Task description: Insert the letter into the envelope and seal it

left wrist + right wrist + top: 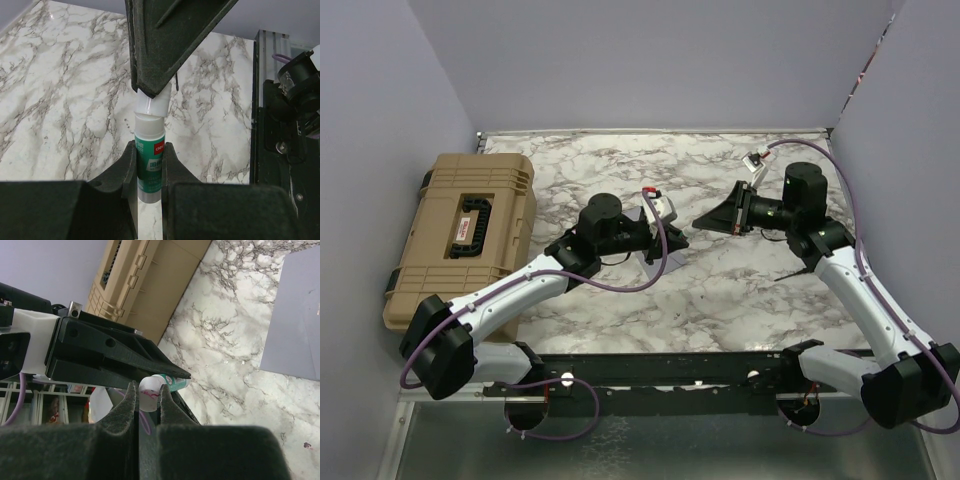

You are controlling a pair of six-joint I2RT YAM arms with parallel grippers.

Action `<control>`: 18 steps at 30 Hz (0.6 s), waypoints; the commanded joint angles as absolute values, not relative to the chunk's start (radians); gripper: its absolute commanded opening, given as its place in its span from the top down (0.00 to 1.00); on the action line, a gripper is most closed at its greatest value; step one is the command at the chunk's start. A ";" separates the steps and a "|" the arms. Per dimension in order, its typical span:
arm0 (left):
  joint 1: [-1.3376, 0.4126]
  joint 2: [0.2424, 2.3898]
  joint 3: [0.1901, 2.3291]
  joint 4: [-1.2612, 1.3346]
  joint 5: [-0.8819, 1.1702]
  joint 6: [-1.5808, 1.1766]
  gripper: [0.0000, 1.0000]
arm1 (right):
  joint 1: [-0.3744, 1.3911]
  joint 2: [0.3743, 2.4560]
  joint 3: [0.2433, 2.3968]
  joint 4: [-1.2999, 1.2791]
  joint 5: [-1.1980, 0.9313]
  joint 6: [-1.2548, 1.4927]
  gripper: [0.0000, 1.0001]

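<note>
My left gripper (149, 150) is shut on the green body of a glue stick (148, 167), held above the marble table. My right gripper (148, 390) is shut on the stick's white cap (149, 395), which still sits on the stick; its dark fingers (170, 45) reach in from above in the left wrist view. In the top view the two grippers meet tip to tip at mid-table, left (655, 228) and right (712, 218). The grey envelope (297, 315) lies flat on the table, partly hidden under the left gripper in the top view (665, 255). The peach-tan letter is out of view.
A big tan hard case (465, 235) lies closed along the table's left side, and also shows in the right wrist view (150, 280). Lavender walls enclose the table on the left, back and right. A black rail (660, 368) runs along the near edge.
</note>
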State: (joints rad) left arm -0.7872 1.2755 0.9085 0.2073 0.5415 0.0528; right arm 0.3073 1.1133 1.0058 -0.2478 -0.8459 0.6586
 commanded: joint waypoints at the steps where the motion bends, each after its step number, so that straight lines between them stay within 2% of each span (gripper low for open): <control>1: -0.802 1.291 0.954 0.182 0.608 0.102 1.00 | 0.306 1.127 0.991 -0.243 -0.896 0.660 0.99; 18: -0.803 1.384 1.112 0.002 0.657 0.240 1.00 | 0.315 1.117 1.031 -0.309 -0.921 0.597 0.99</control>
State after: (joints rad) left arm -0.7872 1.3582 1.0550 -0.0177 0.5972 0.1951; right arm 0.2897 1.1206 1.0054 -0.3012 -0.8570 0.6041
